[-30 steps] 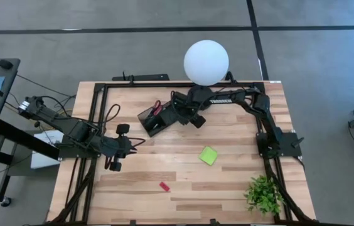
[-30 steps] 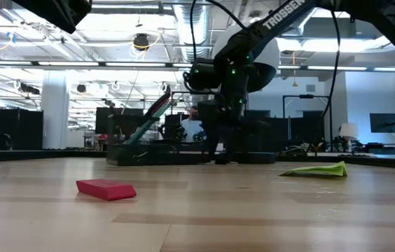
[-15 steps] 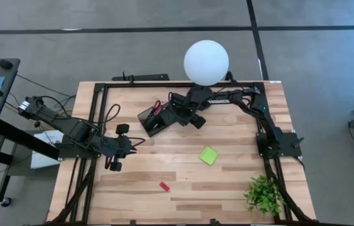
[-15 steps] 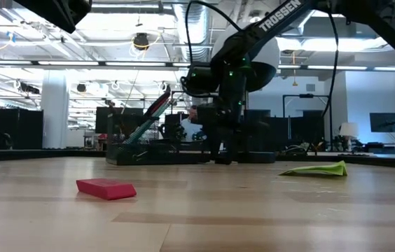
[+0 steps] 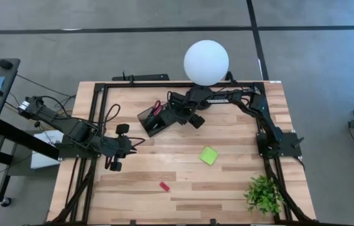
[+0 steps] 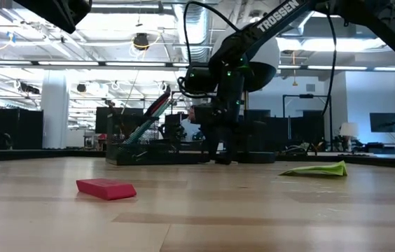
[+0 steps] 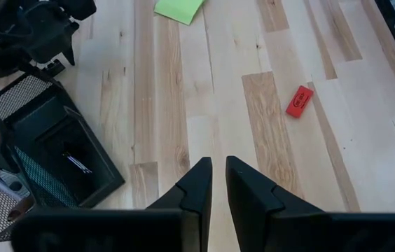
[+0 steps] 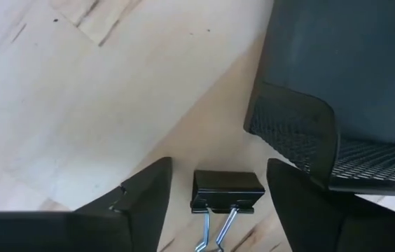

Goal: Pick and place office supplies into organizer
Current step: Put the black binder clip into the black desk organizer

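A black binder clip is lying on the wooden table just beside the mesh wall of the black organizer, outside it. The right gripper is hanging straight over the clip with its fingers spread wide, one on each side, neither touching it as far as the right wrist view shows. Its wire handles are pointing back toward the wrist. So the clip is not held, and my reading is that the gripper is lining up to close on it and lift it over the low wall.

Against the picture from a second ago, the right arm's head is sitting a touch lower, and it has not moved sideways. Everything else is lying where it was.

Further out, the organizer is already holding red-handled scissors and several pens, which are leaning out of it in the low view. A lime-green sticky-note pad and a small red eraser-like piece are still waiting on the open table, well apart from the organizer. The left gripper is waiting above the table's left side, its fingers nearly together and holding nothing. A small green plant is standing at the table's near right corner.
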